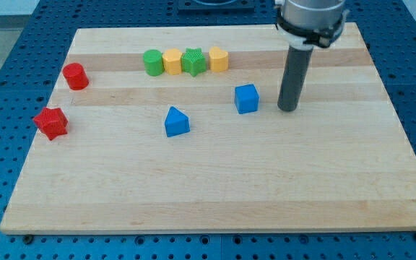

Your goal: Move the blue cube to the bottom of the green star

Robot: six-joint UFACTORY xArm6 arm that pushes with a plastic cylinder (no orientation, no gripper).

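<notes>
My tip (288,108) (a bare rod, no jaws) stands just right of the blue cube (246,99), which looks light, rigid, easily slid by its right face toward below the green star (193,62).

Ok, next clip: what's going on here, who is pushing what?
A single arm with a dark rod is working on a wooden board. My tip stands just to the view's right of the blue cube, not touching it. The green star sits in a row of four blocks near the view's top, up and to the left of the cube, so the cube is not yet below it.
</notes>
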